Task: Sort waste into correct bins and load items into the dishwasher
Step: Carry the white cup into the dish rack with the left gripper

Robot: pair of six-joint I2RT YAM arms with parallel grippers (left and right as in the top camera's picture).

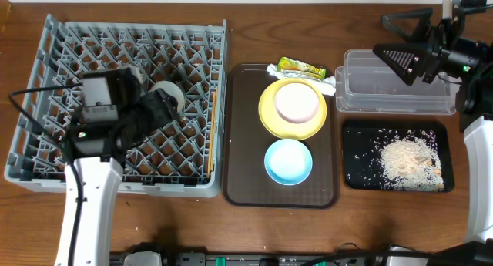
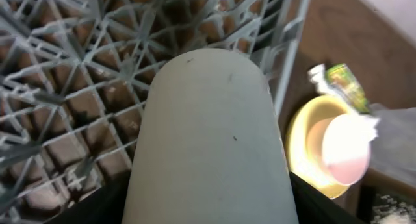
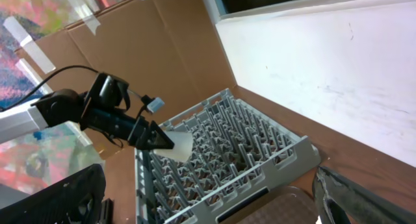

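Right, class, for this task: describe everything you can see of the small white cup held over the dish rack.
The white cup is a plain, off-white cylinder with a matte surface and a few tiny dark specks. Whether it is plastic or ceramic cannot be told. The left fingers grip it at one end, so it points away from them, tilted well off upright. It hangs above the pegs near the middle of the grey dish rack. Whether it touches any peg cannot be told.
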